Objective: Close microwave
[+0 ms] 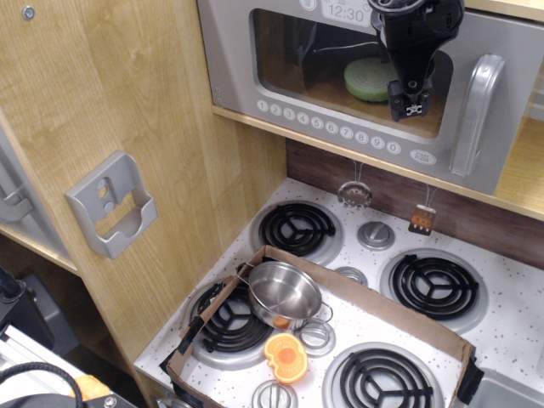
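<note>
Toy kitchen of light wood fills the view, seen from above and to the left. Along the top sits the microwave (365, 85), a wide grey door with a clear window, a row of round number buttons (327, 127) beneath the window, and a curved silver handle (472, 115) standing upright at its right end. Through the window a round green item (370, 81) is visible inside.

One black gripper (411, 104) hangs down in front of the door's window, just left of the handle, with its tip above the button row. Its fingers have nothing between them, though whether they are open or shut cannot be told from this angle. Whether the tip touches the door also cannot be told.

The door runs long from left to right and lies directly behind the gripper, so a push would go straight back toward the cabinet, near the handle end. The door appears nearly flush with the cabinet, so the closing looks almost complete.

Below, a white speckled stovetop (510, 331) carries four black coil burners. An open cardboard tray (399, 319) lies across the front burners, holding a small steel pan (285, 293) and an orange toy piece (286, 357) just in front of it. On the wooden wall at left hangs a small grey holder (112, 204).
</note>
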